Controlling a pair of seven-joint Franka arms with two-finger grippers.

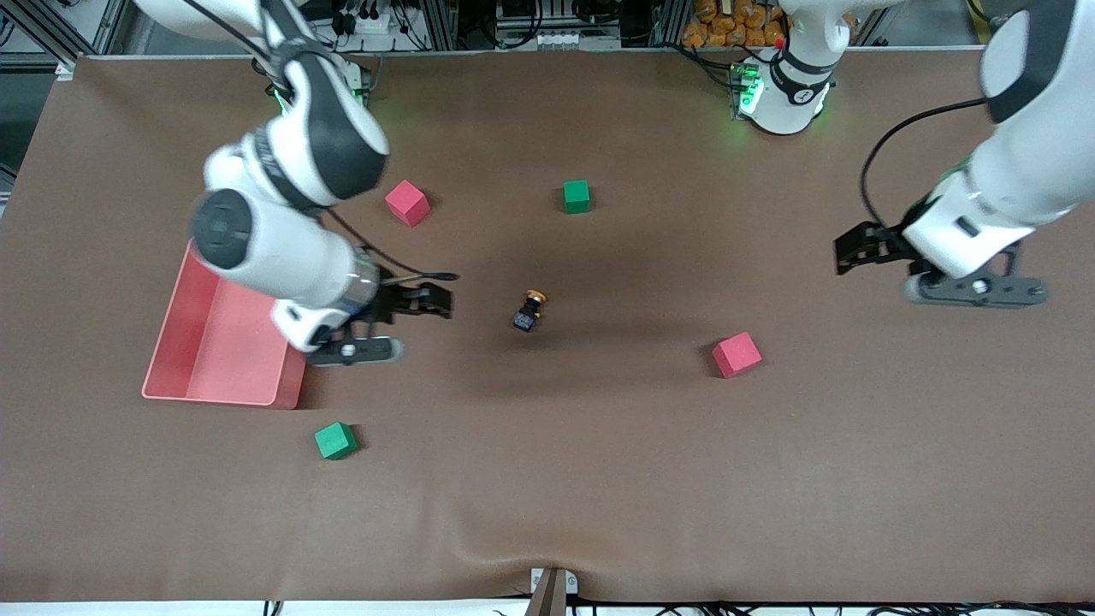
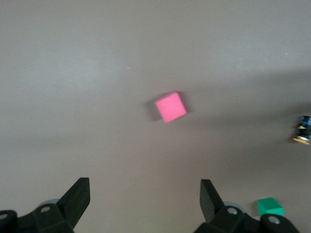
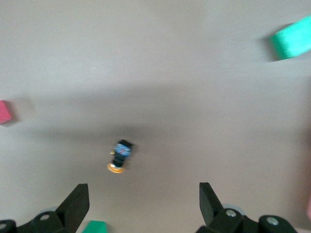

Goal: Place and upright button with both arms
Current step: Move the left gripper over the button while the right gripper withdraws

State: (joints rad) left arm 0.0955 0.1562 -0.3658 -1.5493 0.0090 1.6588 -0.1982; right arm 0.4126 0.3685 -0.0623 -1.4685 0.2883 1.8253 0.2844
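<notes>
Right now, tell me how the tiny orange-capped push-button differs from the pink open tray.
The orange-capped push-button is tiny and dark-bodied; the pink open tray is far larger and all pink. The button sits mid-table, apart from both open grippers; the tray lies left of the right gripper in the front view. Both rest on the brown table.

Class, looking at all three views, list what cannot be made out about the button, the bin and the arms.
- Button: too small in the front view, blurred in both wrist views; upright or tipped is unclear.
- Pink bin: the right arm covers one corner in the front view.
- Left arm: upper links cut off by the front view's edge.
</notes>
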